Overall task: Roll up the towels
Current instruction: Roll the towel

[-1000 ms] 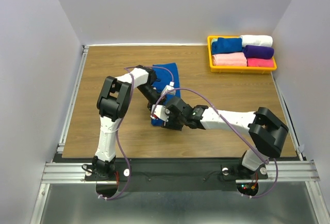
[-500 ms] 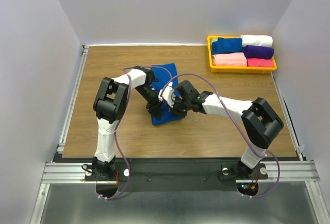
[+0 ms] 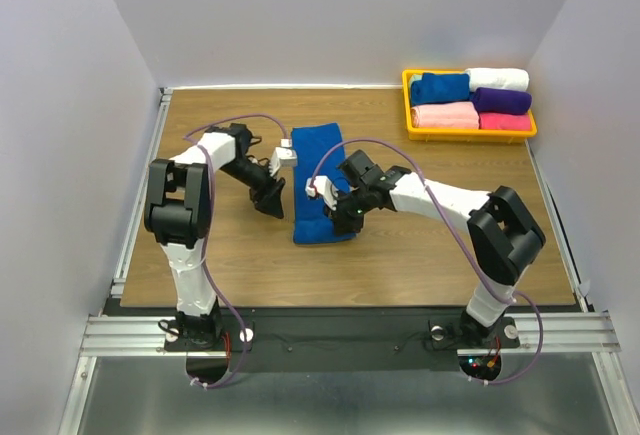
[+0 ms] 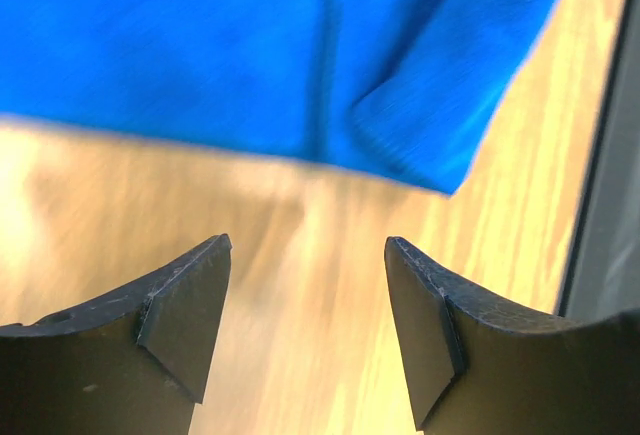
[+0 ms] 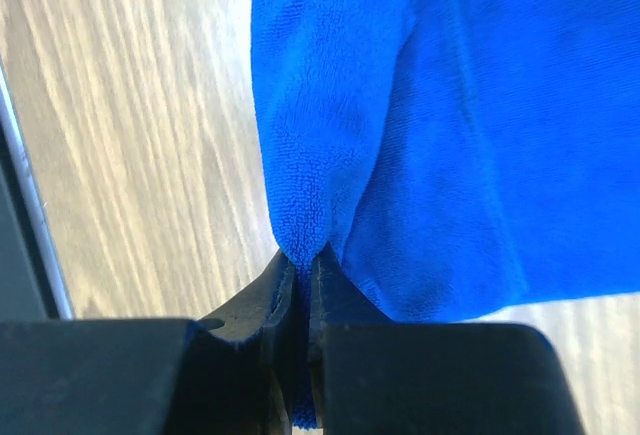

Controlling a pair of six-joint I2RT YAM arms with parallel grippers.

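I hold the right gripper (image 5: pixel 300 265) pinched on a fold at the near end of the blue towel (image 3: pixel 318 180), flat on the wooden table (image 3: pixel 220 255), with the left gripper (image 4: pixel 308 255) wide open just beside it; next, I judge, comes rolling that end away

Inside a robotics lab's test cell: a left arm (image 3: pixel 190 245) and a right arm (image 3: pixel 450 200), white with black joints, stand bolted to an aluminium rail (image 3: pixel 340 333) at the near edge of a wood-grain table (image 3: pixel 420 245). Plain pale walls (image 3: pixel 330 15) box the bench in on three sides (the look of a purpose-built booth rather than a lived-in room). Purple cables (image 3: pixel 240 118) loop loosely along both arms. The props are household ones set out as test pieces: a blue towel (image 3: pixel 312 170) on the tabletop, and a yellow tray (image 3: pixel 470 136) of rolled towels (image 3: pixel 445 115) in the far right corner.
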